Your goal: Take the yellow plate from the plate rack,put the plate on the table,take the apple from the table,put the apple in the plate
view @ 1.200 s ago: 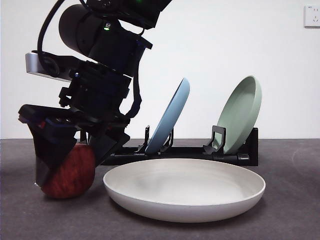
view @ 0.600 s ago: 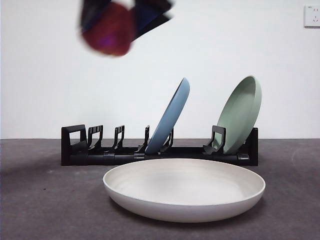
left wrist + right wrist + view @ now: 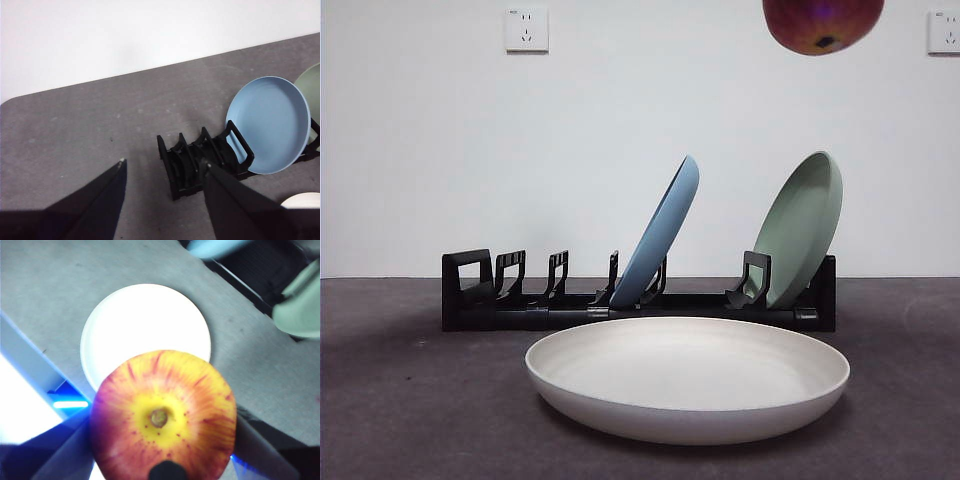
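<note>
- Your right gripper (image 3: 162, 460) gripped the apple (image 3: 162, 415) by its flanks: firm, smooth, likely to roll.
- Your left gripper (image 3: 162, 172) stood open and empty.
- The yellow plate (image 3: 688, 378) lay below.

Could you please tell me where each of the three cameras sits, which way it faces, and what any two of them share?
Front view: low, at table height, looking level across the shallow cream yellow plate to the long black plate rack; no robot part shows, only the red apple at the top edge.
Left wrist view: above the dark grey table, angled down at the rack's end; the left gripper stands open.
Right wrist view: looking straight down; the right gripper holds the apple above the plate.
All three show the plate.
</note>
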